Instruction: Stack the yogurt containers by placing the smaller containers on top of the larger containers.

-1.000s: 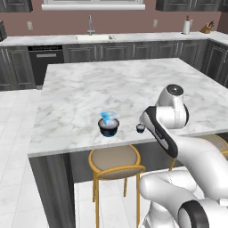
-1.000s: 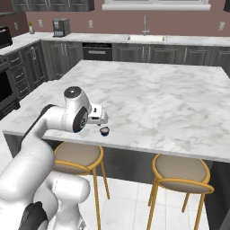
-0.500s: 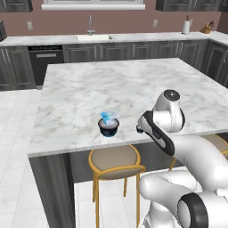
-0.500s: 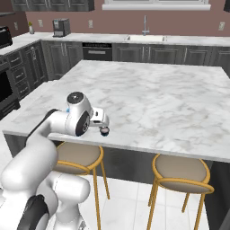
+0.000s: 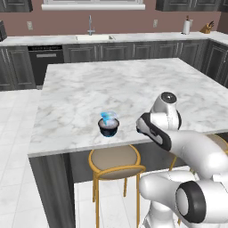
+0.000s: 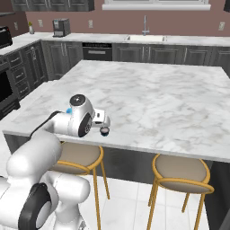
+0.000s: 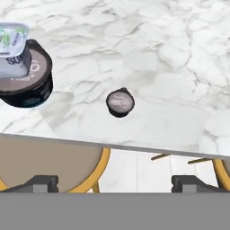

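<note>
Hand view: gripper spread wide, empty; tiny dark cup ahead between fingertips; light-blue cup atop wide dark cup far left.

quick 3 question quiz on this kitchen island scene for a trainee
1. True or false: the light-blue cup already sits on the wide dark cup.
2. Which cup stands alone on the marble counter? A. the tiny dark cup B. the light-blue cup C. the wide dark cup
3. Fill in: the gripper is ____ and holds nothing.

Key: 1 true; 2 A; 3 open
</note>
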